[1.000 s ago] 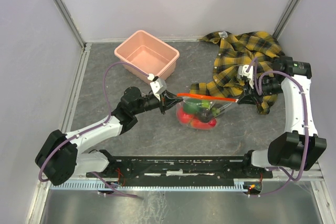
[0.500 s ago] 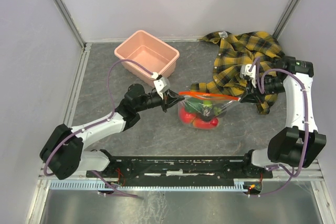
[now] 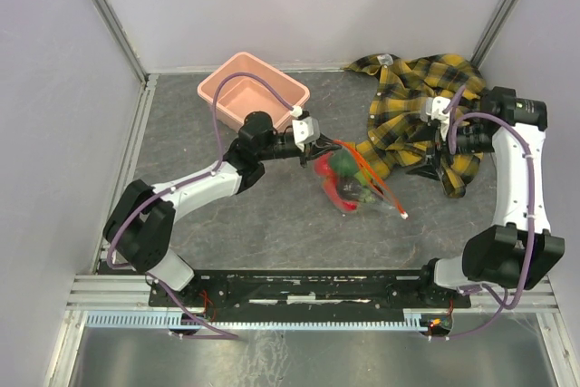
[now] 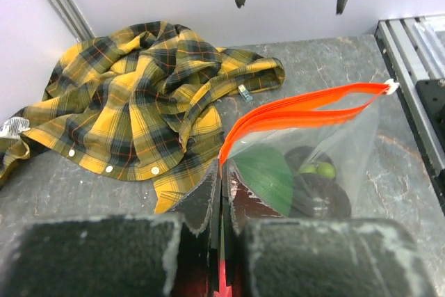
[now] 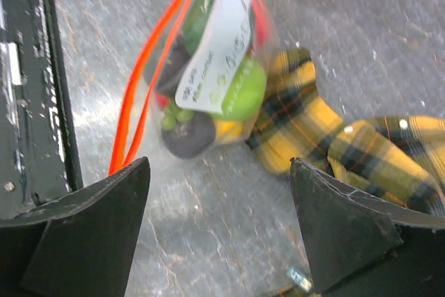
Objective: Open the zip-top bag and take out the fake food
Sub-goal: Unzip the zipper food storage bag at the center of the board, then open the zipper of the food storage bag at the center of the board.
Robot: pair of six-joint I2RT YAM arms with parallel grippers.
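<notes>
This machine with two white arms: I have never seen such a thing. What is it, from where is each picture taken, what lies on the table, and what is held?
It is a robot: two arms bolted at the edge of a table. One picture looks down from above; the other two come from a camera on each wrist. A pink tub and a plaid shirt lie on the table. The left fingers are shut on the corner of a zip-top bag with fake food inside. The right fingers are open and hold nothing.

Top camera looks down from behind; wrist cameras closely share the zip-top bag (image 4: pixel 327 137).
</notes>
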